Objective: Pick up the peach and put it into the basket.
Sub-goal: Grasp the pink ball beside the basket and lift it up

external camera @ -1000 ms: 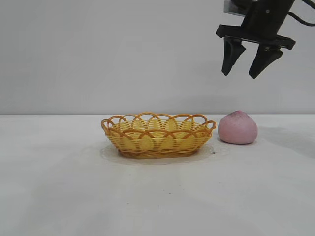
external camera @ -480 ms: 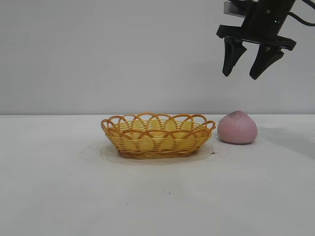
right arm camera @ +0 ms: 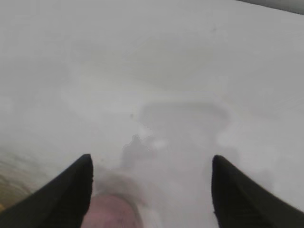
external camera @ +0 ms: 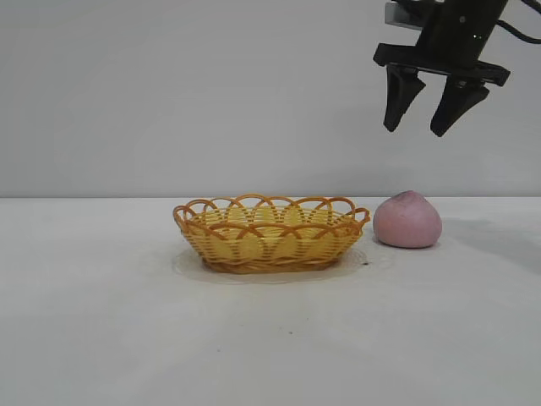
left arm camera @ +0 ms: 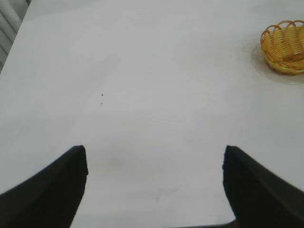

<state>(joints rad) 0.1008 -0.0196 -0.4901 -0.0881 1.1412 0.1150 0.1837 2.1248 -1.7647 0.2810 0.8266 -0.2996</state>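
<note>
One peach (external camera: 408,220) on worktop (external camera: 270,338), right of centre, just beside basket (external camera: 271,233).
Right gripper (external camera: 423,128) upper right above peach, fingers open, empty; left gripper (left arm camera: 154,164) fingers open, empty.

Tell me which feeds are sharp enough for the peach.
Exterior view: crisp, peach and basket clear, soft shadows. Right wrist view: hazy, peach a pink blur at the edge between the end effector fingers. Left wrist view: clear, no peach.

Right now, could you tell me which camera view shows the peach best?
The exterior view: the whole peach sits on the table right of the basket. The right wrist view catches only a blurred pink edge; the left wrist view misses it.
</note>
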